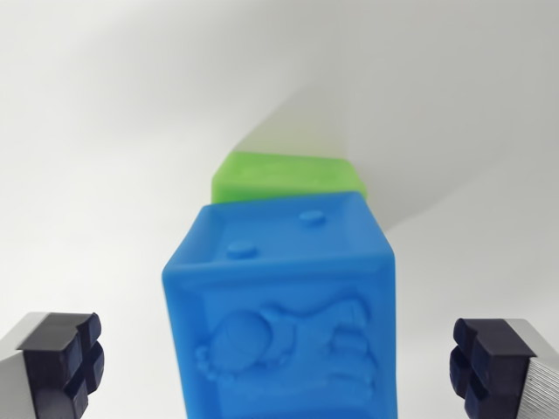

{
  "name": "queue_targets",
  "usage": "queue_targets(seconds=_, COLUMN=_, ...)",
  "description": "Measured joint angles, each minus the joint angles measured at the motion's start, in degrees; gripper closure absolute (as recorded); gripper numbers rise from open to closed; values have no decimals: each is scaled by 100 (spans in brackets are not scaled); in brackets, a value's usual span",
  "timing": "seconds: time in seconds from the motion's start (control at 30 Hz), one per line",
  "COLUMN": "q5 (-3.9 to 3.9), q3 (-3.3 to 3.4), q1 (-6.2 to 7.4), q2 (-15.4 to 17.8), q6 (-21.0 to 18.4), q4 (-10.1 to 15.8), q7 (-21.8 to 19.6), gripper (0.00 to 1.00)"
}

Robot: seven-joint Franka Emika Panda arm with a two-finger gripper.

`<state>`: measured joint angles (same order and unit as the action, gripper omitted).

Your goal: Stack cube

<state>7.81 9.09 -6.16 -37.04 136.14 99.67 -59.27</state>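
Observation:
A blue cube with raised studs on top and a relief figure on its near face fills the lower middle of the wrist view. Behind it, partly hidden, a green cube shows its top and upper edge. Whether the blue cube rests on the green one or stands in front of it cannot be told. My gripper is open: its dark left fingertip and right fingertip stand wide on either side of the blue cube, with clear gaps and no contact.
A plain white surface surrounds the cubes, with a soft shadow to the right of the green cube.

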Motion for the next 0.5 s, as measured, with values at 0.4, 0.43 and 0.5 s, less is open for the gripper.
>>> queue_targets(seconds=0.4, q5=-67, q3=57, q1=38, q2=418, q6=-400, q4=6, q7=-31, gripper=0)
queue_targets(seconds=0.43, q5=-74, q3=63, q1=42, q2=456, q6=-442, q4=4, q7=-34, gripper=0)
queue_targets(seconds=0.5, q5=-90, q3=72, q1=48, q2=531, q6=-526, q4=-5, q7=-43, gripper=0)
